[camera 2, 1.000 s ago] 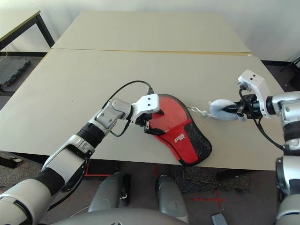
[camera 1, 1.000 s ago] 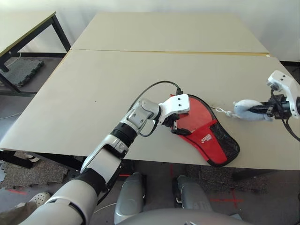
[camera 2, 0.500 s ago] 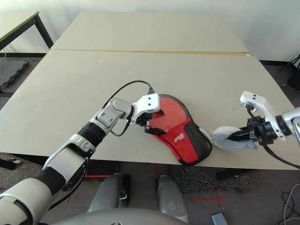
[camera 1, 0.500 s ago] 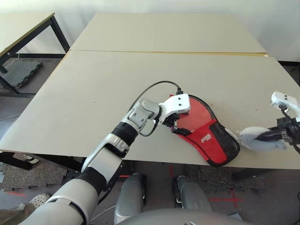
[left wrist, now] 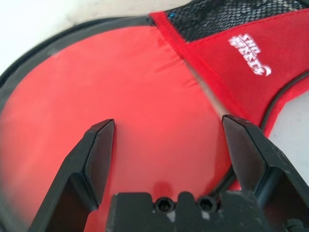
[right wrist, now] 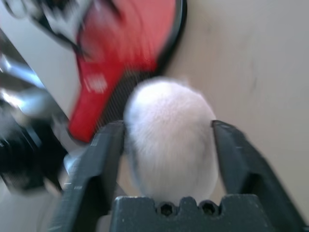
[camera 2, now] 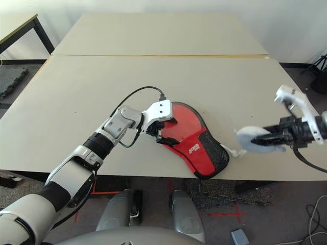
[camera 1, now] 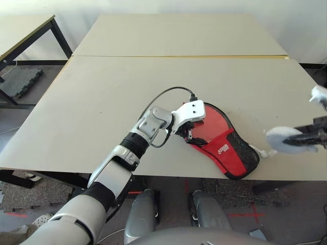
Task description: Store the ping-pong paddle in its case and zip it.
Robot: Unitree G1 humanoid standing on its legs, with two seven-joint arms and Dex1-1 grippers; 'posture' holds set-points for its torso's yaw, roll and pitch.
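Note:
The red case (camera 2: 194, 140) lies flat near the table's front edge, its black mesh end toward me. The ping-pong paddle is hidden. My left gripper (camera 2: 161, 133) hovers open over the case's round red part (left wrist: 145, 96), one finger to each side. To the right of the case, a pale plush toy (camera 2: 255, 139) sits between the wide-spread fingers of my right gripper (camera 2: 265, 139). In the right wrist view the toy (right wrist: 169, 145) looks round and unsqueezed. A short white cord (camera 2: 235, 151) trails from the toy toward the case.
The beige table (camera 2: 153, 76) stretches wide and bare behind the case, and a second tabletop (camera 2: 163, 30) adjoins it at the back. Another table's corner (camera 2: 15, 25) shows at far left. The floor drops off just beyond the case's near end.
My right gripper carried the plush toy from the table's right side toward the front edge, and its fingers have spread apart. The left arm and the case have stayed put.

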